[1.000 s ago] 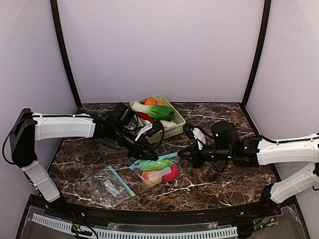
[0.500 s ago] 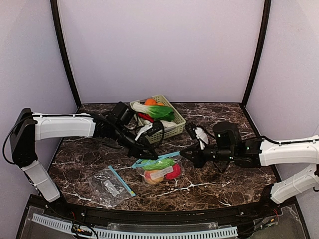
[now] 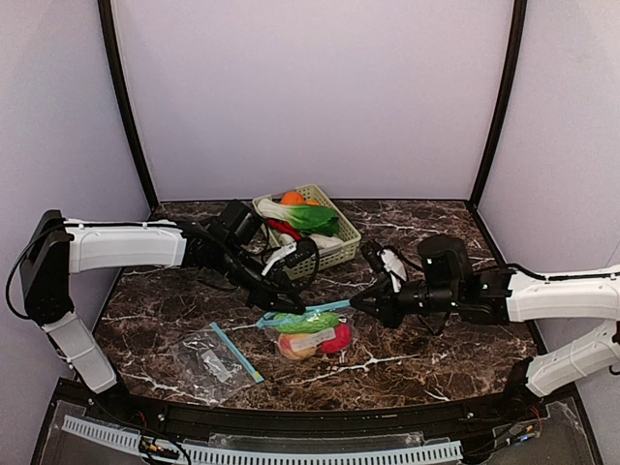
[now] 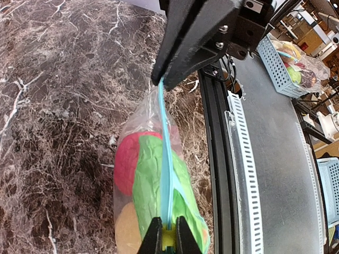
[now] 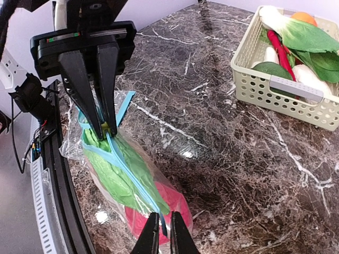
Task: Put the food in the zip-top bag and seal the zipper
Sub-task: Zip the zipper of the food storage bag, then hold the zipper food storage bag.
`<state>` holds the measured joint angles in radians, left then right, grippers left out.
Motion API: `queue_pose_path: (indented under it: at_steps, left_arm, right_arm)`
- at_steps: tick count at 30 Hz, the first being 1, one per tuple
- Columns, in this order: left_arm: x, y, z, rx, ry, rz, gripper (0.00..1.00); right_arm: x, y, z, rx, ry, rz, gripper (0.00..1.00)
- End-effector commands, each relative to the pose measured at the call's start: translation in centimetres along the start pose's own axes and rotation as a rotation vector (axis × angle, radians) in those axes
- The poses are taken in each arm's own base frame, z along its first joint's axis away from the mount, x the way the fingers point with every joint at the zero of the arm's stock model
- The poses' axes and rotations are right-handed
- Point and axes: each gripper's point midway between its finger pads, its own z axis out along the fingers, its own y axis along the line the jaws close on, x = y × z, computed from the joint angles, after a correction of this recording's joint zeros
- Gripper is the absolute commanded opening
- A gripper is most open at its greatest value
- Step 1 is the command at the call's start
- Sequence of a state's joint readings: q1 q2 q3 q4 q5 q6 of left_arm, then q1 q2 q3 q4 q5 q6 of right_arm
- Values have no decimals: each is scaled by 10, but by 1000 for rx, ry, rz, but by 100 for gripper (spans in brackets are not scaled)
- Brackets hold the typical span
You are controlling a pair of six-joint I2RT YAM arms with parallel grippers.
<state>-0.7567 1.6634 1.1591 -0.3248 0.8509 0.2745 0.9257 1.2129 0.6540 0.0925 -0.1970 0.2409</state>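
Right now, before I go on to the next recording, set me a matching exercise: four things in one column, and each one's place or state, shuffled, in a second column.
Things:
1. orange
2. round red fruit
3. spare bag
4. left gripper

Place or state:
A. shut on the blue zipper strip
B. in the basket
C. inside the held bag
D. flat on the table, apart from both grippers

Pairs: 1-B, 2-C, 3-D, 4-A

Glossy dark marble-look table (image 3: 155, 310); clear shiny plastic zip-top bag (image 3: 308, 332); matt plastic lattice basket (image 5: 286, 103).
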Motion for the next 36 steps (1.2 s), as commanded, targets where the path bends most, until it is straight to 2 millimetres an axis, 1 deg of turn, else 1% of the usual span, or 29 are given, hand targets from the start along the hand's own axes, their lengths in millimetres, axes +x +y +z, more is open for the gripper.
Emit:
queue_pose_path:
  at_steps: [1,3,5,6,8,11,17,20,25,29,32,33,36]
  left_arm:
    - [11,-20,10,71,53,-22,1]
    - [12,-26,14,86,61,-10,1]
    - [10,-29,15,90,58,2,1]
    - [10,-30,15,90,57,3,1]
    - [8,-31,14,94,52,8,1]
    - [6,-33,14,103,43,11,1]
    - [4,-35,15,116,31,8,1]
    - [3,-35,16,121,26,6,1]
    - [3,-35,17,126,24,2,1]
    - [3,-35,17,128,23,0,1]
    - [2,-35,17,127,22,1,1]
    - [2,-34,17,126,22,0,1]
    - [2,-33,17,119,22,0,1]
  right_arm:
    - [-18,25,-3,-151,-4,-59,19]
    - [-25,34,-3,-196,-10,-78,38]
    - [-32,41,-3,-231,-19,-98,51]
    - [-35,44,-4,-244,-21,-107,56]
    - [-37,50,-2,-282,-15,-122,62]
    - [-32,52,9,-311,22,-118,64]
    - [-18,61,23,-391,58,-89,63]
    - [-13,64,28,-409,68,-76,60]
    - [-8,63,37,-410,77,-64,48]
    - [-2,61,45,-404,95,-55,42]
    - [-1,61,48,-409,103,-53,35]
    - [0,61,48,-409,104,-52,30]
    - [0,61,49,-409,105,-51,24]
